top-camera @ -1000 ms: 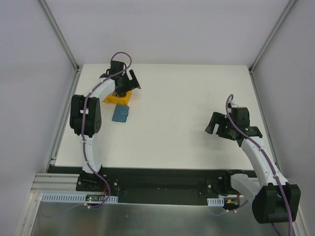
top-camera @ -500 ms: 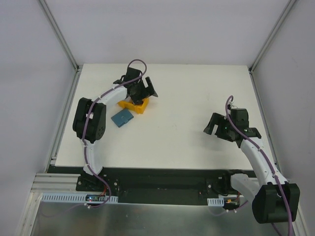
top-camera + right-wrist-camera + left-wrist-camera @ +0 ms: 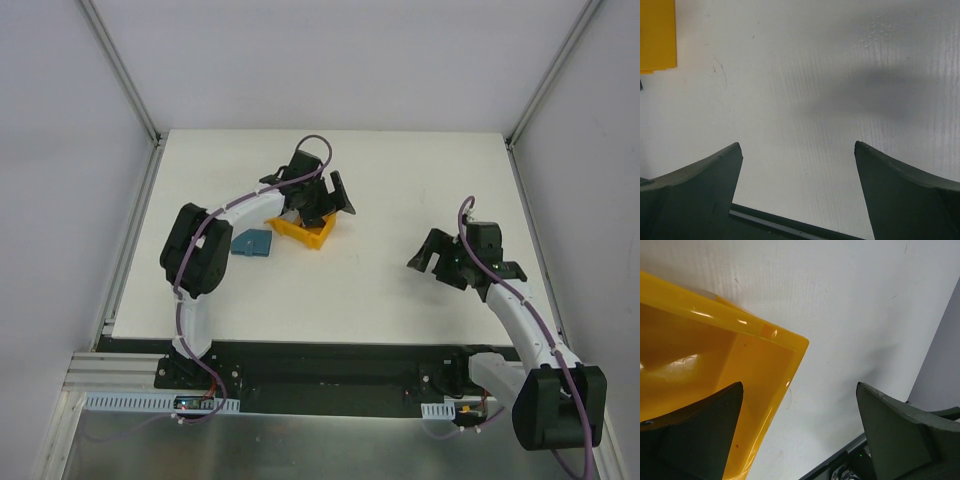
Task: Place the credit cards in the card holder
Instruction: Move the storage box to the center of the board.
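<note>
Card holder (image 3: pixel 251 243) first: the small teal-blue wallet lies flat on the white table (image 3: pixel 400 190). It sits on the far side of the yellow bin (image 3: pixel 293 235) from the left gripper's fingertips, just beside the bin's outer wall, and I can't tell if they touch.

Now the left gripper (image 3: pixel 322 205). It's spread wide and grasping nothing. In the wrist view one dark finger (image 3: pixel 695 435) hangs over the bin's hollow, and the other finger (image 3: pixel 895 435) is out over bare table. The bin's side wall and rounded corner (image 3: pixel 799 347) run up between them. That bin is glossy moulded plastic with straight walls and bright glints along the rim.

Across the table, well apart, the right gripper (image 3: pixel 432 262) is released too. Its two matte wedge-shaped fingers are spread over plain tabletop. Ahead of them it's all open surface, matte white, faintly ribbed, with a few scuffs. A corner of the bin (image 3: pixel 657 35) shows far off past the left-hand finger. Under the fingertips runs a dark rail (image 3: pixel 765 220) at the table's edge.
</note>
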Robot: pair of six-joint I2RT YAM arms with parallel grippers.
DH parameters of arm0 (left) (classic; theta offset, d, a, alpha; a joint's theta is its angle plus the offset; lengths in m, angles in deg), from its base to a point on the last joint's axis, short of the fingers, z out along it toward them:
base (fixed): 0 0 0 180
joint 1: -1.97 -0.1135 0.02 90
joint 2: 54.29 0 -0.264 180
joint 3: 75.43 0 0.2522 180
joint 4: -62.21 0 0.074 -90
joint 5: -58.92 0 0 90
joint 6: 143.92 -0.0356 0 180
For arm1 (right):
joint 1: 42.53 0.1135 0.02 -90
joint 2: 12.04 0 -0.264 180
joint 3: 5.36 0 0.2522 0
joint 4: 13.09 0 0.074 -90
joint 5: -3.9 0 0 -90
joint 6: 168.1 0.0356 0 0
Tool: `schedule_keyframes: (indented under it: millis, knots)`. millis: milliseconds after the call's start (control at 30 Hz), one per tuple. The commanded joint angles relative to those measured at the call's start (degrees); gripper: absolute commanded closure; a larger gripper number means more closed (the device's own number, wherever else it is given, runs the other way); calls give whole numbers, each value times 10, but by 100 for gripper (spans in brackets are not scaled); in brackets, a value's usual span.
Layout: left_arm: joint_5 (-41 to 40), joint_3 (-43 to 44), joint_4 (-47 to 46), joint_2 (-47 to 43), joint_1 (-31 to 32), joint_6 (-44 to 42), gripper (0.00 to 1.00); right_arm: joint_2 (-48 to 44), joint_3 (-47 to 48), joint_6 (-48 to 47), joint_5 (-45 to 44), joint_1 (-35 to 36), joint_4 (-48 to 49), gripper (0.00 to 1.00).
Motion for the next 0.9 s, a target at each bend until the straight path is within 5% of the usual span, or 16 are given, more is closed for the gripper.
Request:
schedule_keyframes:
  millis: [0, 267, 500, 867]
  knots:
    - [18, 19, -25, -17, 30, 35, 6, 2, -8, 31, 20, 0, 33, 4]
    - [18, 56, -28, -12, 57, 14, 1, 7, -18, 68, 40, 1, 66, 4]
    - [-23, 32, -18, -100, 57, -53, 1, 30, 7, 91, 20, 41, 86, 1]
    - [-269, -139, 49, -352, 19, -132, 1, 211, 205, 118, -83, 195, 67, 13]
